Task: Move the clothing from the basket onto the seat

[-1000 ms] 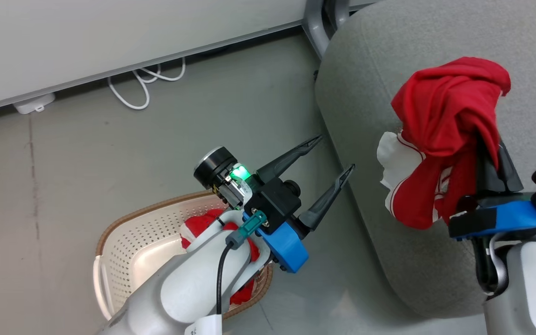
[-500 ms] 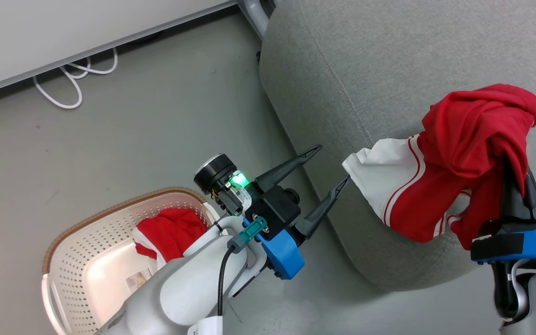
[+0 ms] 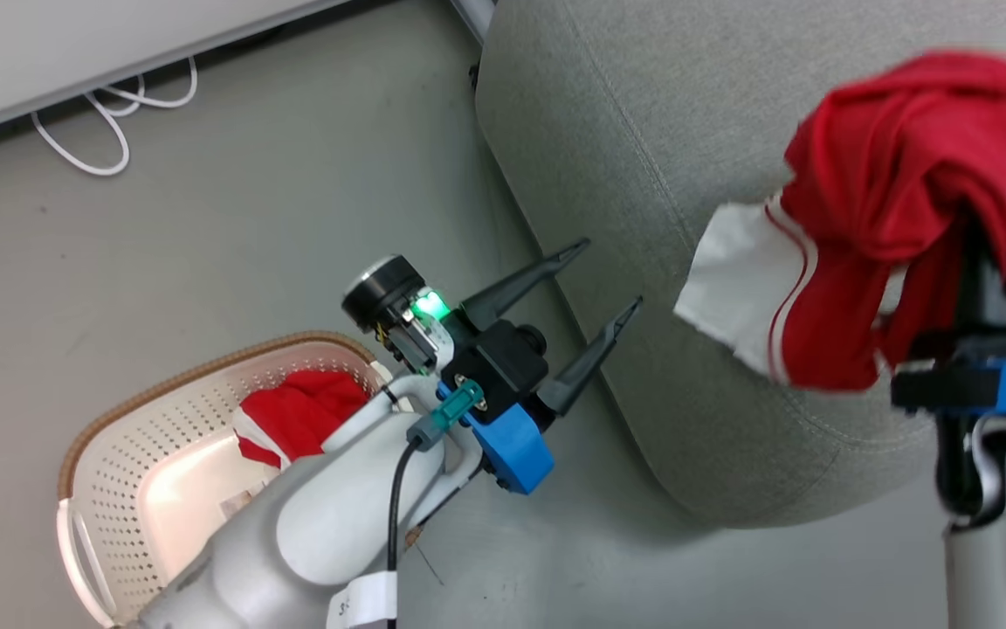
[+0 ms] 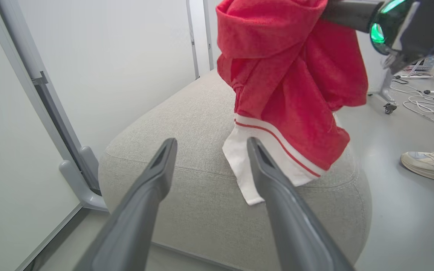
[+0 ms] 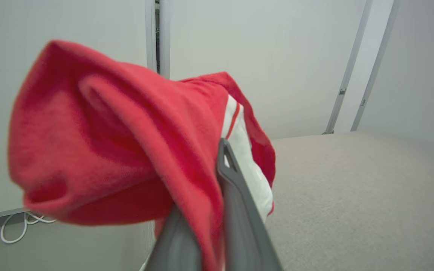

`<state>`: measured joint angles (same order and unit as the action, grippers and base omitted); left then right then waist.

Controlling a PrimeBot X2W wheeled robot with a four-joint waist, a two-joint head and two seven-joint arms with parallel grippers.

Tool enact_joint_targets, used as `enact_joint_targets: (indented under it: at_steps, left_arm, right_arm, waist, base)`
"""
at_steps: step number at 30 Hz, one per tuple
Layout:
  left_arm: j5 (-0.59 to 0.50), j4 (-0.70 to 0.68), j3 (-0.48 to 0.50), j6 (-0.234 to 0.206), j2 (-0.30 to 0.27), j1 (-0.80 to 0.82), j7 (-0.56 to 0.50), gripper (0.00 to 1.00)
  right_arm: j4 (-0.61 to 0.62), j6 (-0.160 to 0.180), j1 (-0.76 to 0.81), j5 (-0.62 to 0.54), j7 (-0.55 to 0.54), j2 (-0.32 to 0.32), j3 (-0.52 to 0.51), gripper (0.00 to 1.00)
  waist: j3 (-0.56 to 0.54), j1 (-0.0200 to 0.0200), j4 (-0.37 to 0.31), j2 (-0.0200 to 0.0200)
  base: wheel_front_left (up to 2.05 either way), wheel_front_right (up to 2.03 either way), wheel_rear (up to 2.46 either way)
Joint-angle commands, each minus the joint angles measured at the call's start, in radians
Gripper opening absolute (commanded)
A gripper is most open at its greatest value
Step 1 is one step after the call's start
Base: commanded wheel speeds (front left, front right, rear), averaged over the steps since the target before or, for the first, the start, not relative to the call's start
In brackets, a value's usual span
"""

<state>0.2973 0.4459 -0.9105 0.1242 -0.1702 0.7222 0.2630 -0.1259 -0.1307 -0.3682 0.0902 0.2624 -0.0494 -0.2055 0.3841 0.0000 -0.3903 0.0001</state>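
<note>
Grey floor (image 3: 250,218) below a white wall panel (image 3: 75,44), with a loose white cable (image 3: 110,131) lying along the panel's foot. The seat (image 3: 643,131), grey upholstery with a rounded corner and a stitched seam, stands directly ahead of my left end effector (image 3: 612,273). This end effector hangs over the floor with its two dark fingers spread wide and nothing between them. Its tips point at the seat's near side; in the head view both tips overlap the seat's edge.

Behind and below it, partly under my pale left forearm, the basket (image 3: 136,445) rests on the floor, well apart from the seat. The second red garment (image 3: 293,415) lies bunched inside, at the end of the basket nearest the left end effector (the forearm hides part of it).

My right end effector (image 3: 988,262) is raised above the seat, its fingers pressed together and pinching the first red garment (image 3: 887,166). The cloth drapes over the fingertips and hangs down on both sides of them. Its white hem, edged with a red stripe, trails toward the left end effector. In the left wrist view that hem hangs just beyond the right-hand finger, in front of the seat's top. I cannot tell whether the hem touches the upholstery.

Other items in the left wrist view: a grey metal frame leg (image 4: 77,177) stands left of the fingers, against the wall beside the seat. A person's pale shoe (image 4: 431,163) rests on the floor far to the right, past the seat.
</note>
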Motion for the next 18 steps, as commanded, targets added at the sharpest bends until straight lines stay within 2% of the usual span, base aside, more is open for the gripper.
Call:
enact_joint_targets:
  at_steps: [1, 3, 10, 11, 18]
  left_arm:
    - [-0.005, -0.005, 0.009, 0.002, -0.013, 0.024, 0.001, 1.0]
    - [-0.011, -0.014, 0.009, 0.002, -0.021, 0.044, -0.004, 1.0]
    - [-0.043, -0.063, 0.002, 0.003, -0.052, 0.132, -0.04, 1.0]
    - [-0.043, -0.063, 0.002, 0.003, -0.052, 0.132, -0.04, 1.0]
    - [-0.062, -0.113, 0.004, -0.001, -0.074, 0.194, -0.061, 1.0]
  right_arm:
    - [0.016, 0.0, -0.051, -0.013, 0.004, -0.002, -0.011, 0.0]
    - [0.036, 0.0, -0.119, -0.035, 0.004, -0.007, -0.025, 0.0]
    - [0.072, 0.0, -0.37, -0.053, 0.004, -0.114, -0.129, 0.0]
    - [0.072, 0.0, -0.37, -0.053, 0.004, -0.114, -0.129, 0.0]
    - [-0.02, 0.0, -0.56, -0.045, 0.004, -0.23, -0.251, 0.0]
  waist:
    - [0.034, 0.0, -0.001, -0.0001]
    - [0.07, 0.0, 0.005, -0.0001]
    - [0.222, 0.0, 0.055, -0.0001]
    - [0.222, 0.0, 0.055, -0.0001]
    - [0.337, 0.0, 0.102, -0.0001]
  base:
    - [0.0, 0.0, 0.0]
    - [0.0, 0.0, 0.0]
    - [0.0, 0.0, 0.0]
    - [0.0, 0.0, 0.0]
    - [0.0, 0.0, 0.0]
